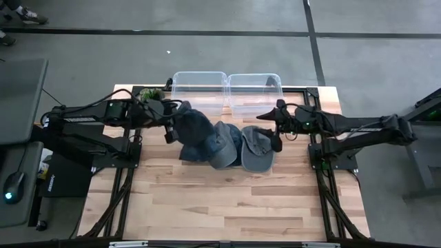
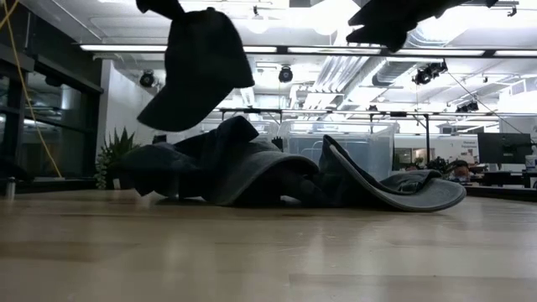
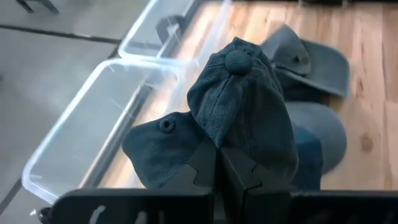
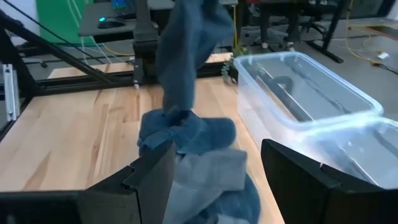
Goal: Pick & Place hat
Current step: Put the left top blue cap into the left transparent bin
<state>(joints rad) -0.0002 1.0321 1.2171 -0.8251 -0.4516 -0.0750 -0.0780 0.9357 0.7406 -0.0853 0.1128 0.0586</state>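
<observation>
High view: my left pincer [image 1: 170,128] pinches a hat [image 1: 191,127] clear of the pile [image 1: 231,146], carrying. Next I swing toward the bin [image 1: 198,91] at twelve o'clock; my right pincer [image 1: 275,134] hangs spread.

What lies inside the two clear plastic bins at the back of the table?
Neither clear plastic bin holds a hat; only floor and table frame show through. The dark denim cap in the left hand hides one bin corner.
</observation>
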